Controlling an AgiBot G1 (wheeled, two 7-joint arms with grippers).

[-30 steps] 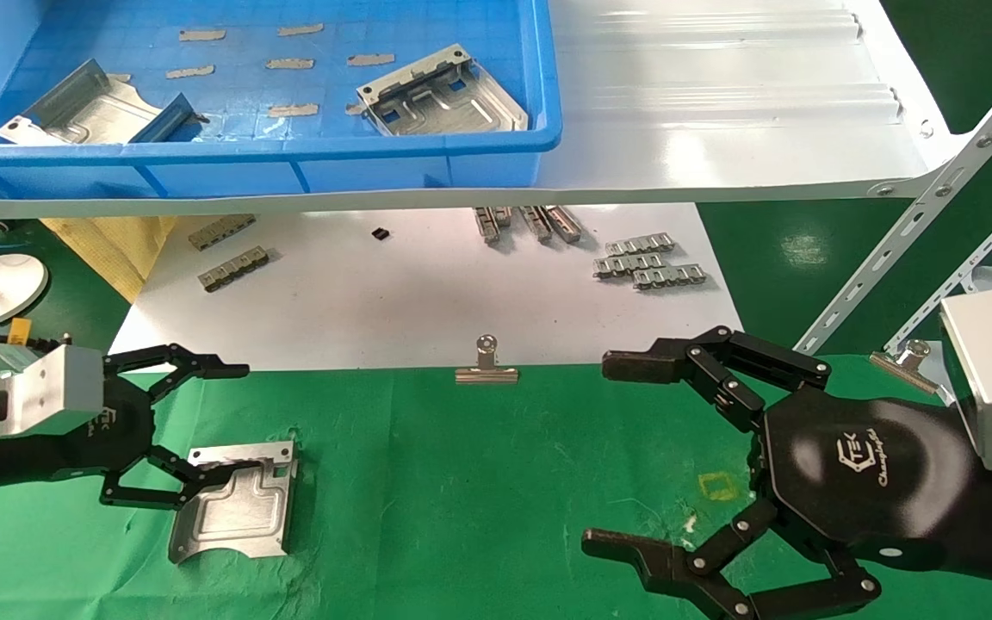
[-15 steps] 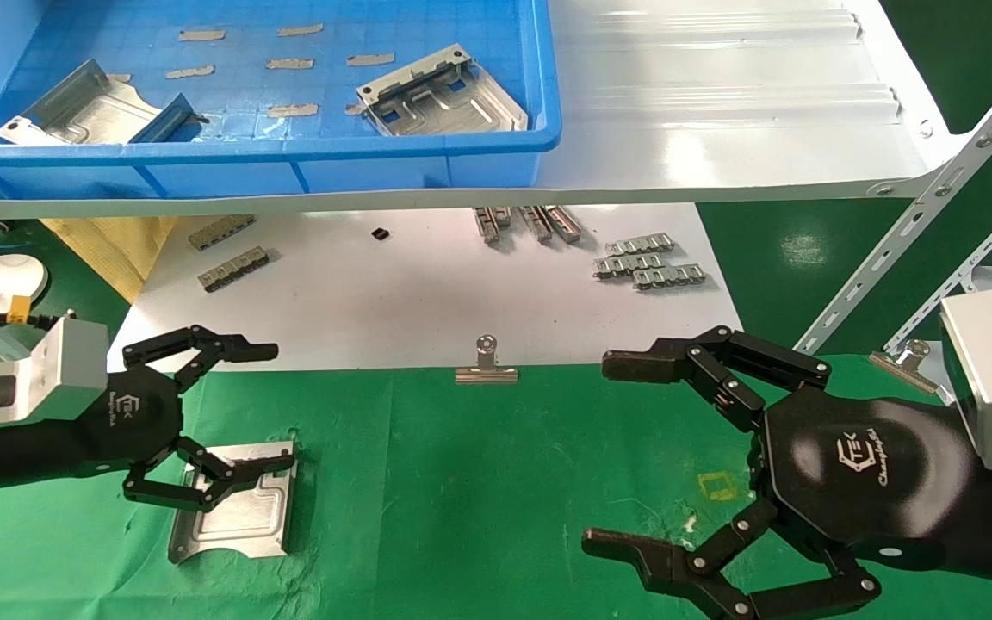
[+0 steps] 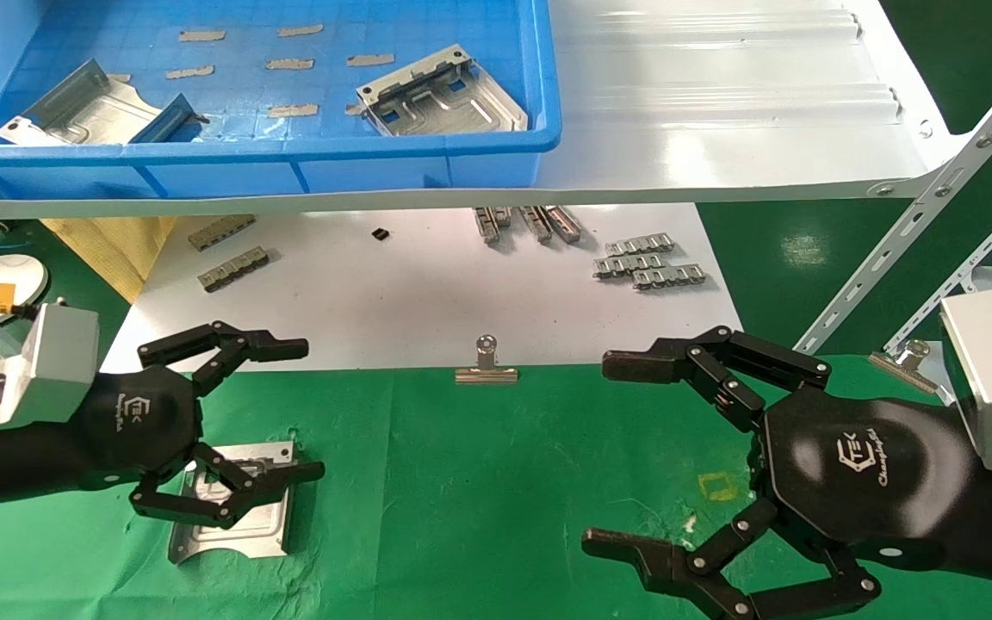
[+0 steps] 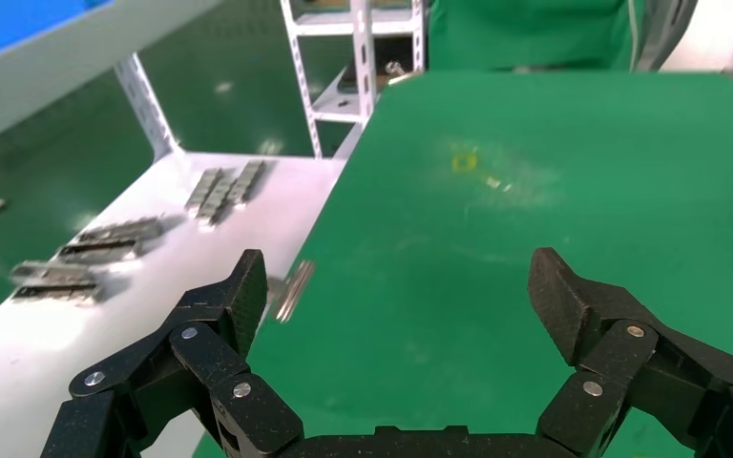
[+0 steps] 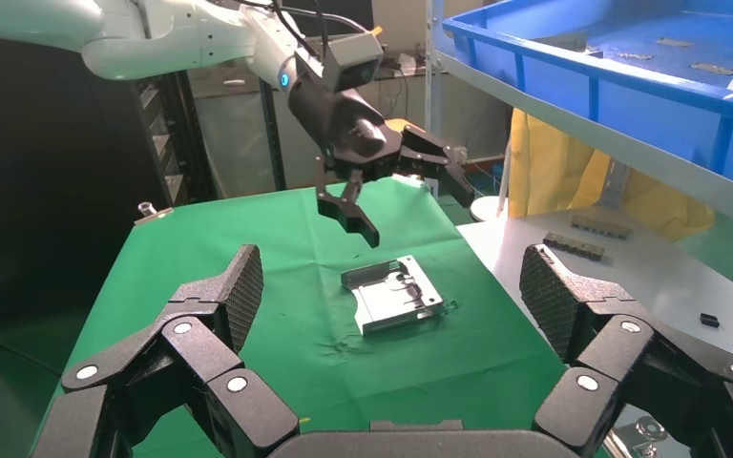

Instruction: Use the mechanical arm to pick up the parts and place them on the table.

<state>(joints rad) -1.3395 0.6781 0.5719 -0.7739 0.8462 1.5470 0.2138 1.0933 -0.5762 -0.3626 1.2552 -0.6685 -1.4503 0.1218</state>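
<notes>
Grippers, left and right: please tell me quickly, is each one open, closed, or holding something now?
Left gripper: open, holding nothing, above the part on the table.
Right gripper: open, empty, over the table.

White slotted shelving (image 3: 918, 224); green floor (image 3: 789, 250)

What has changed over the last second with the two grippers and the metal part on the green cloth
The left gripper, open and empty, has risen off the part and shifted toward the middle of the table; the right wrist view shows it clear above the plate. The part lies where it was. The right gripper, open, has not moved, and the two parts in the blue tray stay put.
</notes>
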